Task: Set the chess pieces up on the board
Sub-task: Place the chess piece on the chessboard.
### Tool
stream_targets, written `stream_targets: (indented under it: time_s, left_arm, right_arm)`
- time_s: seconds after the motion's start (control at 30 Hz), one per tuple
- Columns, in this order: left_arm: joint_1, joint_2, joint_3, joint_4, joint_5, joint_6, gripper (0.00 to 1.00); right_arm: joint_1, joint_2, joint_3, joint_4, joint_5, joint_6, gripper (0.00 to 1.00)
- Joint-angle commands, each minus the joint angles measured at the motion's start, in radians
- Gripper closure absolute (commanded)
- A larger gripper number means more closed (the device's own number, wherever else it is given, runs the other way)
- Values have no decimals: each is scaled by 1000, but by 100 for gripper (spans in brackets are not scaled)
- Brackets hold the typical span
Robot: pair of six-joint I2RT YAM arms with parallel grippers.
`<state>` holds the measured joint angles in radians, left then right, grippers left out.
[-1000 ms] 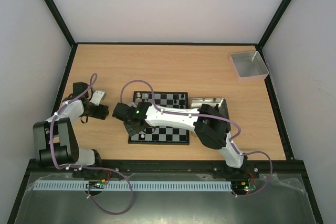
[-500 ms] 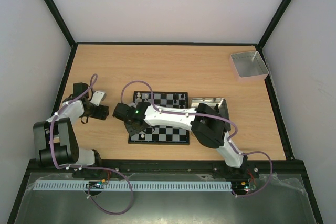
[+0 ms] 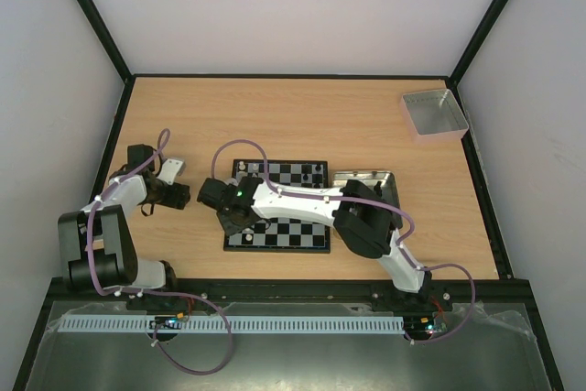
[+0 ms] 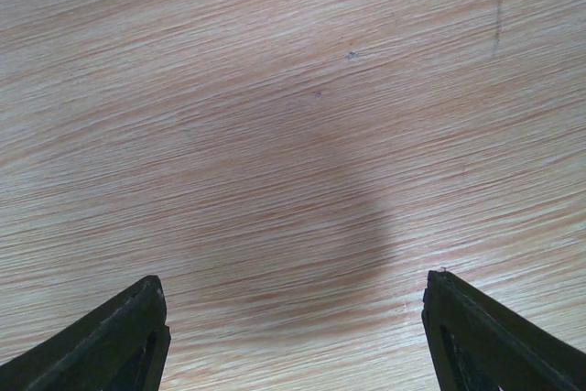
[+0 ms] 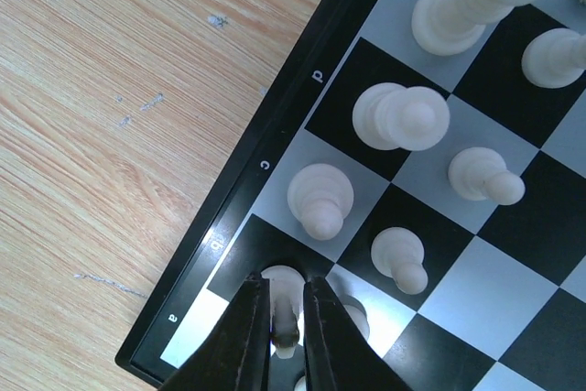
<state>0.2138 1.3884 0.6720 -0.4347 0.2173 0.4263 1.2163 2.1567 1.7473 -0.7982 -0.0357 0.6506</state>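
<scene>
We see soft, even light from overhead in the top view: the table (image 3: 302, 116) is bright, the arms throw only faint shadows, and the tin (image 3: 366, 176) gives a pale glare. In the left wrist view a broad soft shadow (image 4: 343, 222) lies on sharp wood grain, and the left fingers (image 4: 110, 345) are dark. In the right wrist view the board (image 5: 291, 121) border shines near its lower corner. The white pieces (image 5: 400, 116) look fairly sharp, the right fingers (image 5: 243, 336) blurred.

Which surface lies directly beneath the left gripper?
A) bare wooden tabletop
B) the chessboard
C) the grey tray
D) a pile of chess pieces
A: the left wrist view shows only the wood grain of the table between the wide-open fingers of the left gripper.
</scene>
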Motion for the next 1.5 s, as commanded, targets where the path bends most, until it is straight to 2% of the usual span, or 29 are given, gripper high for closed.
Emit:
stream_targets:
  time_s: [0.0, 0.97, 1.47]
  left_arm:
    - [5, 6, -19, 0, 14, 10, 24]
    - [5, 0, -44, 21, 4, 14, 24]
    - [6, -5, -39, 7, 11, 19, 24]
  right_arm:
    - [-6, 22, 33, 0, 0, -10, 90]
    - [-6, 52, 77, -2, -32, -8, 90]
    - [-8, 22, 69, -32, 11, -10, 89]
